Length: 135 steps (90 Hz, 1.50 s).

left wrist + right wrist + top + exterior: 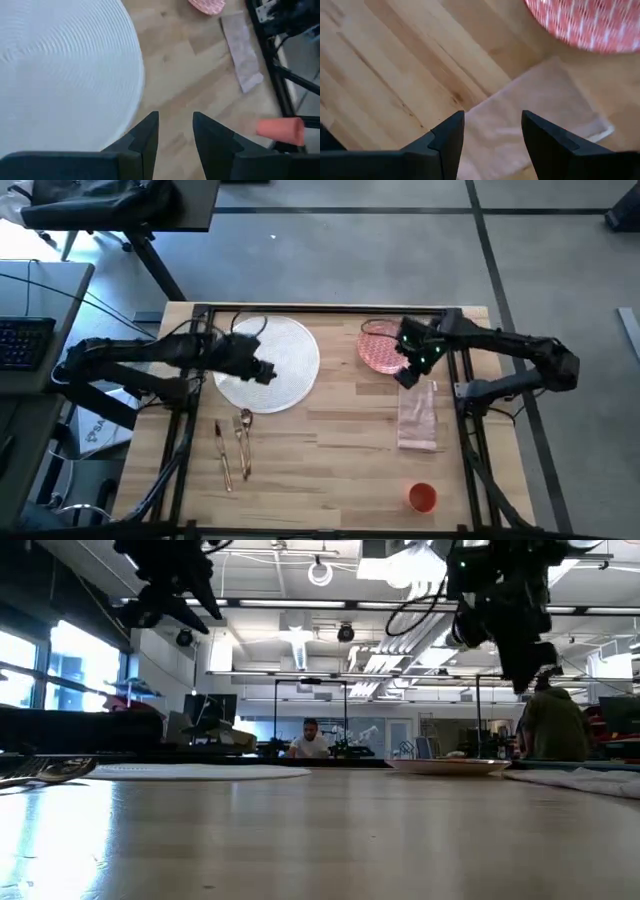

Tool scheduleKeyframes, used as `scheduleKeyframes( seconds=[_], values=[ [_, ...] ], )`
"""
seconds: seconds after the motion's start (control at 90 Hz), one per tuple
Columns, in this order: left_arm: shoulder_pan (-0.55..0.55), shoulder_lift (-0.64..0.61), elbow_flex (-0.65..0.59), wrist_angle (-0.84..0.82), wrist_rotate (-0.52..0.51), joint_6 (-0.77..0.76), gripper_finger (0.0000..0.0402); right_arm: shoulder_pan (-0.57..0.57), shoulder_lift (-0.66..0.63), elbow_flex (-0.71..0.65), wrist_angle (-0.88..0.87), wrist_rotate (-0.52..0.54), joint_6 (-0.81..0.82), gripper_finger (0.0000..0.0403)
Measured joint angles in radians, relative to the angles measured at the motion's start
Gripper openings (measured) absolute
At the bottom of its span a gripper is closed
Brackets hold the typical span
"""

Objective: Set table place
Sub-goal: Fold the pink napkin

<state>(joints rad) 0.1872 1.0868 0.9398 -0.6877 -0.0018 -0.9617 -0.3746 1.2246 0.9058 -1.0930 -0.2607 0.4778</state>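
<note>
Bench (330,450) layout, high view: large plate (267,363) at the far edge, left of centre. Small plate (381,346) at the far edge, right of centre, apart from the large one. Napkin (418,418) toward the right edge, nearer than the small plate. Cup (422,497) near the near-right corner, nearer than the napkin. Cutlery (235,448) lies left of centre, just nearer than the large plate. Left end effector (262,371) over the large plate's left and middle part; right end effector (408,376) between small plate and napkin.

Matt wood-plank table (330,470), ribbed white plate (275,360), soft cloth napkin (418,418), shiny metal cutlery (235,445)
</note>
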Motion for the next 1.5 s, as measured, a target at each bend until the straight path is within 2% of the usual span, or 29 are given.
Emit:
scheduleKeyframes(
  seconds=[0.111,0.2,0.378,0.589,0.889,1.133,1.278,1.5],
  values=[
    [0.088,0.056,0.000,0.027,0.101,0.092,0.0103,0.039,-0.028,-0.071,0.013,-0.001,0.100,0.0177],
    [0.115,0.097,0.000,0.074,0.143,0.133,0.0103,0.071,-0.055,-0.098,0.010,-0.002,0.160,0.0177],
    [0.111,0.189,0.000,0.188,0.158,0.155,0.0103,0.122,-0.099,-0.135,-0.002,-0.005,0.303,0.0177],
    [0.083,0.279,0.000,0.308,0.239,0.152,0.0103,0.158,-0.106,-0.241,-0.043,-0.035,0.492,0.0177],
    [0.045,0.292,0.000,0.343,0.259,0.136,0.0103,0.173,-0.098,-0.299,0.022,-0.012,0.551,0.0177],
    [0.045,0.291,0.000,0.346,0.257,0.137,0.0103,0.173,0.032,-0.299,0.024,0.008,0.565,0.0177],
    [0.045,0.291,0.000,0.345,0.258,0.153,0.0103,0.173,0.107,-0.299,0.015,-0.037,0.527,0.0177],
    [0.045,0.291,0.000,0.345,0.257,0.197,0.0103,0.173,0.144,-0.299,0.011,-0.058,0.516,0.0170]
  ],
)
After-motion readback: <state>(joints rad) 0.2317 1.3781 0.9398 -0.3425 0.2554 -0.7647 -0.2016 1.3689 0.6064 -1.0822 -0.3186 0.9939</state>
